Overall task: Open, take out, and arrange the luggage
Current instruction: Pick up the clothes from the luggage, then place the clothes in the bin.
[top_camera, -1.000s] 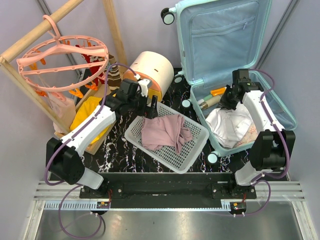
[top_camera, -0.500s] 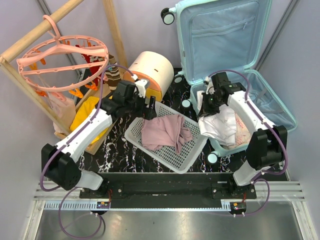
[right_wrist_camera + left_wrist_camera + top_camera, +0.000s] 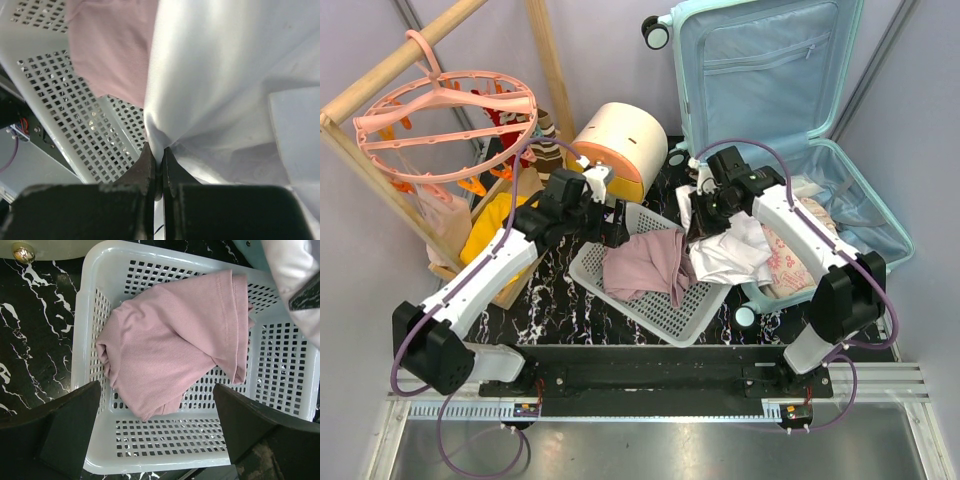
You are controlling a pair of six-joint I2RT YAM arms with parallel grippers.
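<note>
The pale mint-blue suitcase (image 3: 770,70) lies open at the back right, lid up, with a patterned cloth (image 3: 790,255) still inside. My right gripper (image 3: 700,218) is shut on a white garment (image 3: 728,250) and holds it over the gap between the suitcase and the white basket (image 3: 655,305). The right wrist view shows the jaws pinching a fold of the white garment (image 3: 220,75). My left gripper (image 3: 618,222) is open and empty above the basket's far-left rim (image 3: 90,365). A pink garment (image 3: 170,335) lies in the basket.
A cream-and-orange rounded drawer box (image 3: 617,140) stands behind the basket. A pink round clip hanger (image 3: 445,110) hangs from a wooden rack (image 3: 380,75) at the left, over a bin with yellow cloth (image 3: 495,225). The table is black marble (image 3: 545,290).
My right gripper has moved left out of the suitcase, pulling the white garment towards the basket. My left gripper has shifted slightly towards the basket's far-left corner.
</note>
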